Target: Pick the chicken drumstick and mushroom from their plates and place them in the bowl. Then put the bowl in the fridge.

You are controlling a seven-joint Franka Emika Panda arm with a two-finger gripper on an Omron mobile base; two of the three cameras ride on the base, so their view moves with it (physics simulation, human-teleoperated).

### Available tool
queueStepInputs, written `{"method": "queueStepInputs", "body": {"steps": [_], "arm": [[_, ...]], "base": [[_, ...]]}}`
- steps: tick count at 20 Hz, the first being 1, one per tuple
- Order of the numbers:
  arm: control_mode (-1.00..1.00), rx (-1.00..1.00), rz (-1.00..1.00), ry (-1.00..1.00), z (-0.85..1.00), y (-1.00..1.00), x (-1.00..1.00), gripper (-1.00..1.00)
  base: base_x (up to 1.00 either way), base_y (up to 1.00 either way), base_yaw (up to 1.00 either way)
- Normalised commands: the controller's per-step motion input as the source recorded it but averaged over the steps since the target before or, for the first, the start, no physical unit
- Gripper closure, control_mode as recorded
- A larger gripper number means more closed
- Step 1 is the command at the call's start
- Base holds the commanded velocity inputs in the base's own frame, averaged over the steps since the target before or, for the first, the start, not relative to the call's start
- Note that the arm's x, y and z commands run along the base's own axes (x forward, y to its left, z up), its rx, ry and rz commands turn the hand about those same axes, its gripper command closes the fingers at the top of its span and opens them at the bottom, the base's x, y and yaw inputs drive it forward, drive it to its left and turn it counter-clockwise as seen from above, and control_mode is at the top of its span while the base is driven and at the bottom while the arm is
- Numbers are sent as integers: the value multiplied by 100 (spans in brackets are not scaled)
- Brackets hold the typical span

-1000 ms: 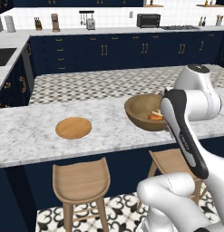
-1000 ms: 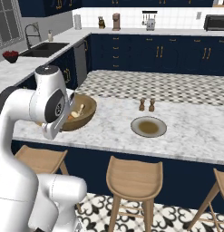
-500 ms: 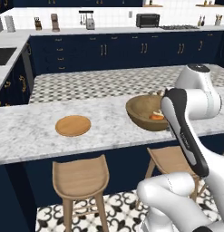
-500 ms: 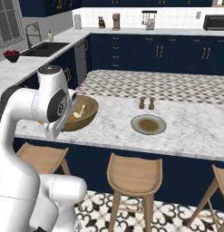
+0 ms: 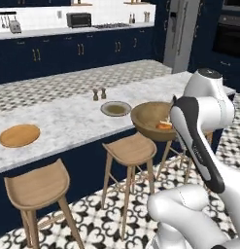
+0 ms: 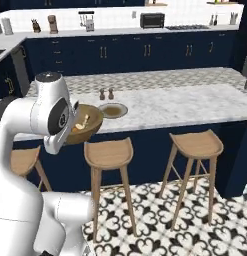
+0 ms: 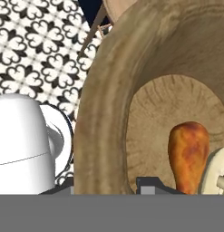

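My gripper (image 7: 106,188) is shut on the rim of the wooden bowl (image 7: 145,68), one fingertip outside the wall and one inside. The bowl (image 5: 150,119) hangs in the air at the counter's near edge, above a stool; in the right base view the bowl (image 6: 89,121) sits beside my upper arm. Inside lie the golden-brown chicken drumstick (image 7: 188,154) and the pale mushroom (image 7: 218,172). Both plates stand bare on the counter: the flat wooden plate (image 5: 19,135) at the left and the grey-rimmed plate (image 5: 116,108) near the bowl. The grey fridge (image 5: 182,34) stands at the far right.
Two small brown shakers (image 5: 99,94) stand behind the grey-rimmed plate. Wooden stools (image 5: 130,148) (image 5: 36,187) line the marble counter (image 5: 68,119) on my side. Navy cabinets run along the back wall, with a toaster oven (image 5: 78,19) on top. Patterned tile floor (image 6: 195,220) lies open to the right.
The whole scene has shifted: the base has driven back and turned right, so the fridge now shows. The bowl stays in my grip, off the counter.
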Motion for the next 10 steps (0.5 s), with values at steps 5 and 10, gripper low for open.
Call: {"method": "queueStepInputs", "body": {"steps": [5, 10], "arm": [[100, 0, 0, 0, 0, 0, 0, 100], [100, 0, 0, 0, 0, 0, 0, 100]], "base": [[0, -44, -80], [53, -100, -27]]}}
